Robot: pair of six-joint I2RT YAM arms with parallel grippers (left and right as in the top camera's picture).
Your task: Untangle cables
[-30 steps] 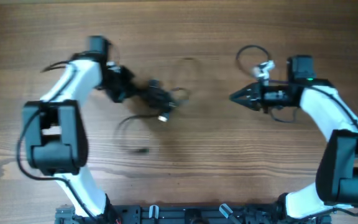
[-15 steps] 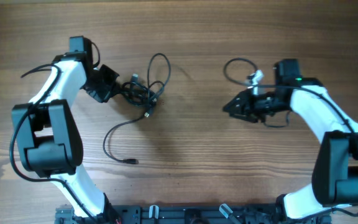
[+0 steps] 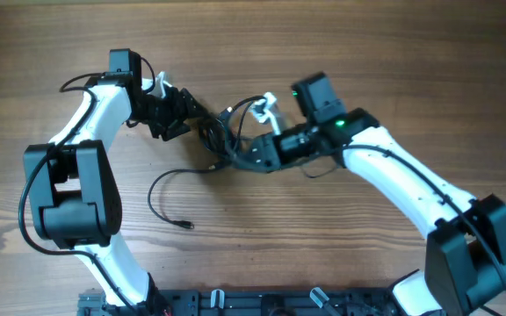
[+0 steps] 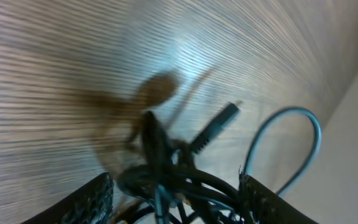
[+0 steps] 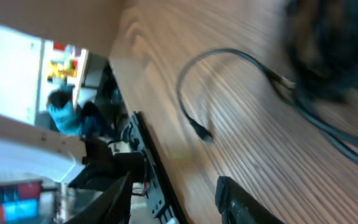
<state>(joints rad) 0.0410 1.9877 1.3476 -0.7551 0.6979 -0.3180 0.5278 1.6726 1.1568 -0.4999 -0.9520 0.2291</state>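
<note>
Both arms have swung in toward the middle. The left gripper has its fingers wide apart, with the black knot of cables between them. The right gripper is partly open and empty, just beside the knot. One thin cord loops away over the wooden table, ending in a small plug.

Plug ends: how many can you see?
3. One plug end lies at the tip of the loose loop; two more plug ends sit beside the knot. Others may be hidden inside it.
</note>
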